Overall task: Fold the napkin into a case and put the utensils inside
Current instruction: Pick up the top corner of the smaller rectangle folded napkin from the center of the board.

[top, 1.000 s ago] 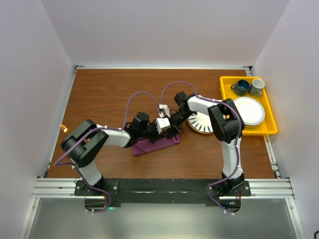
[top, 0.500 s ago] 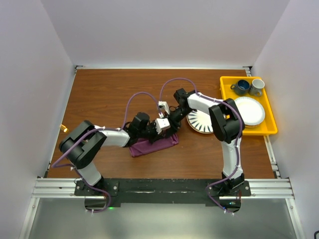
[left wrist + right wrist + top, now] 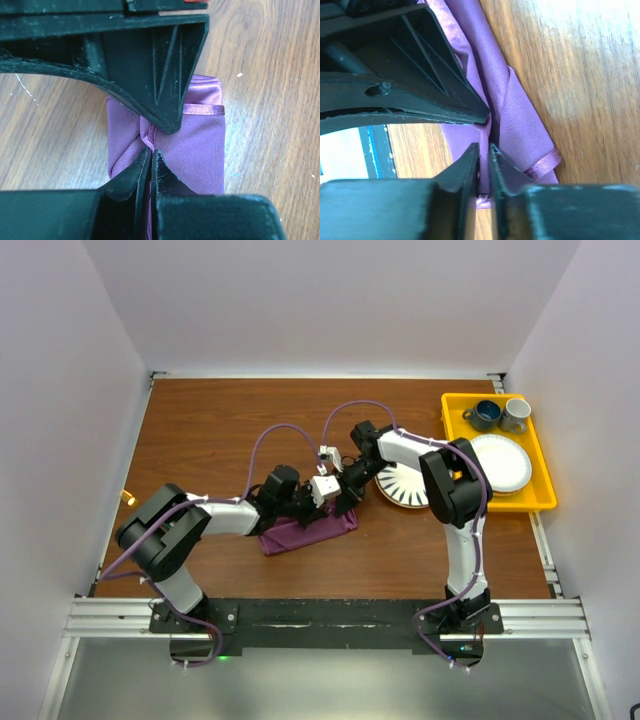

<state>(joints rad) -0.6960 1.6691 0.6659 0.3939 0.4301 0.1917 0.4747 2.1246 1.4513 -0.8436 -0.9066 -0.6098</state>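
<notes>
Napkin (image 3: 200, 145) judged soft, light, likely slippery; left jaws and right jaws pinch its folds; best gripped along edges.

Yellow tray (image 3: 530, 504): two mugs (image 3: 487, 415), white plate (image 3: 500, 464); striped plate (image 3: 405, 491) beside.

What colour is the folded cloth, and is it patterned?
The napkin is plain plum purple, no pattern; clearest in the left wrist view.
</notes>
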